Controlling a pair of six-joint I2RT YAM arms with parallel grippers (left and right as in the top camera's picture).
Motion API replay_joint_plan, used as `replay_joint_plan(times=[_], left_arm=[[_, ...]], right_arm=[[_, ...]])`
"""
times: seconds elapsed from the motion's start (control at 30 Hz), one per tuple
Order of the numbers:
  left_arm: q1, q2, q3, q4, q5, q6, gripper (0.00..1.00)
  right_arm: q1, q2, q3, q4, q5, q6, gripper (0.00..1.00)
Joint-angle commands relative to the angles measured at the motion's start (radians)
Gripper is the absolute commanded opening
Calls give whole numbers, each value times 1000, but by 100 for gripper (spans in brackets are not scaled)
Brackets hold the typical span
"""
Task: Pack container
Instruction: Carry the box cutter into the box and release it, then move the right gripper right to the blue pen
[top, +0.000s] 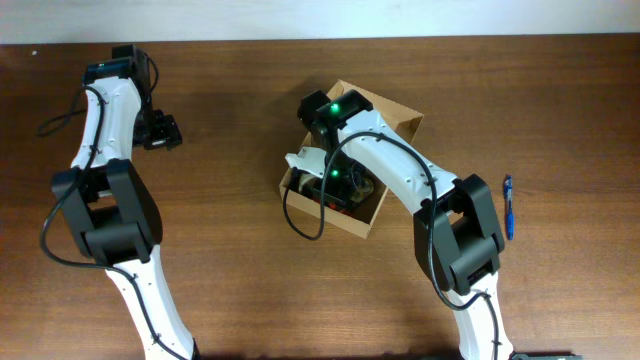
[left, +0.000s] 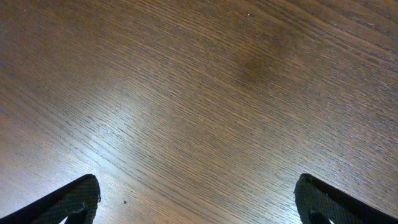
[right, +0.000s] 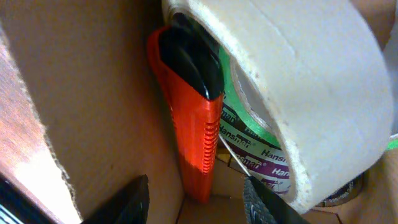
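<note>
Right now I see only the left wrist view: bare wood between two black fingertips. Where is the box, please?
Observer: The container sits to the right of your left pincer, well apart from it.
Operator: Is the other arm near it?
Observer: Yes, the right pincer is down inside it, with its fingers apart.
Operator: What is inside?
Observer: An orange cutter lies next to the cardboard wall, with a cream tape roll beside it.
</note>
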Motion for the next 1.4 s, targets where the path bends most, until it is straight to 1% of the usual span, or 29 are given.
replay_joint_plan(times=[0.0, 0.23, 0.43, 0.6, 0.73, 0.83, 0.93, 1.0, 1.07, 1.2, 1.27, 1.3, 1.37], left_arm=[[1, -12, -3, 0, 3, 9, 100], [2, -12, -3, 0, 3, 9, 100], [1, -12, -3, 0, 3, 9, 100], [1, -12, -3, 0, 4, 9, 100], [2, -12, -3, 0, 3, 9, 100], [2, -12, -3, 0, 4, 9, 100], [1, -12, -3, 0, 3, 9, 100], [2, -12, -3, 0, 3, 9, 100], [2, -12, -3, 0, 3, 9, 100], [2, -12, -3, 0, 3, 9, 100], [1, -12, -3, 0, 3, 9, 100], [1, -12, -3, 0, 3, 9, 100], [2, -12, -3, 0, 3, 9, 100]], right_arm=[[-2, 1, 3, 2, 32, 34, 50], [-28, -40, 98, -21, 21, 52, 50], [-45, -83, 288, -102, 32, 64, 52], [-66, -97, 438, -173, 146, 137, 52], [-114, -166, 445, -190, 196, 174, 53], [-185, -243, 445, -194, 240, 200, 54], [-291, -331, 445, -180, 264, 226, 58], [-393, -380, 439, -175, 269, 229, 60], [-504, -411, 420, -168, 266, 260, 60], [-722, -430, 316, -126, 216, 297, 60], [-809, -418, 214, -108, 198, 328, 60], [-821, -414, 191, -107, 198, 334, 60], [-855, -398, 90, -89, 205, 348, 61]])
